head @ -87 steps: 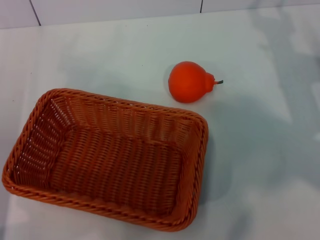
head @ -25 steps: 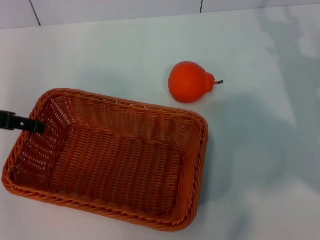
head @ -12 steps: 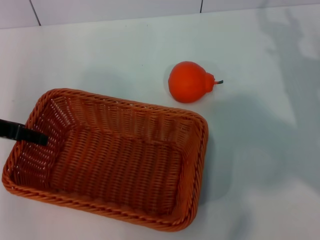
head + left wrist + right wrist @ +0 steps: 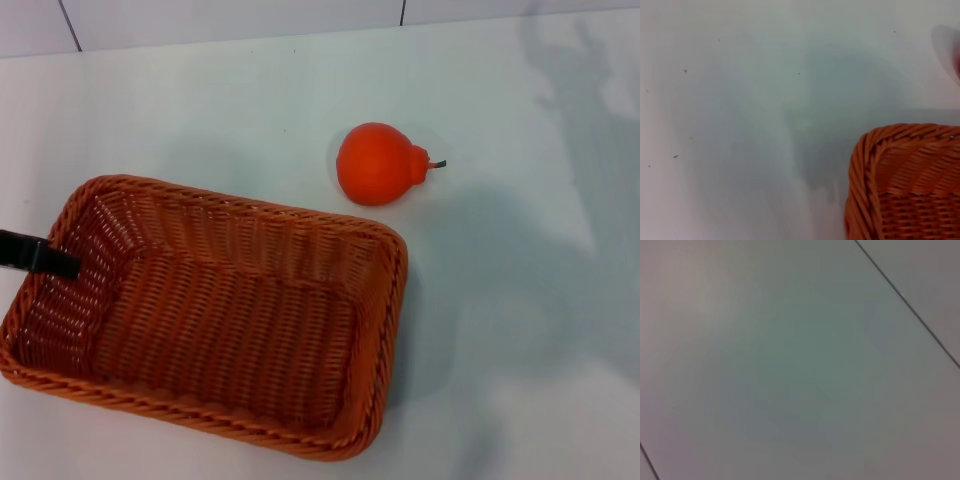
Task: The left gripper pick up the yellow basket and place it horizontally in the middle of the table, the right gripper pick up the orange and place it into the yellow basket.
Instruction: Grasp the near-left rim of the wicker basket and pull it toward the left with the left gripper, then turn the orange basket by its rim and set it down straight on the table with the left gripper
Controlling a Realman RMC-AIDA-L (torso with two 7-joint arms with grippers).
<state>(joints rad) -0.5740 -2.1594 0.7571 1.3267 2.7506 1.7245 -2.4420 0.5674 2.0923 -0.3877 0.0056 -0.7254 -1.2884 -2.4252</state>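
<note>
The basket [image 4: 250, 232], orange-brown woven wicker, lies on the white table [image 4: 200, 110] at the front left, its long side running left to right and slightly skewed. One black finger of my left gripper [image 4: 40, 256] reaches in from the left and lies over the basket's left rim, holding it; the other finger is out of view. A corner of the basket shows in the left wrist view [image 4: 865, 165]. The orange [image 4: 378, 163] lies on the table behind the basket's right end, stem pointing right. My right gripper is out of view.
A tiled wall edge [image 4: 230, 30] runs along the back of the table. Bare tabletop lies to the right of the basket and the orange. The right wrist view shows only a grey tiled surface [image 4: 800, 360].
The left gripper's finger came in from the left onto the basket's left rim. Since half a second ago the finger and the basket have shifted slightly left and back together. The orange has not moved.
</note>
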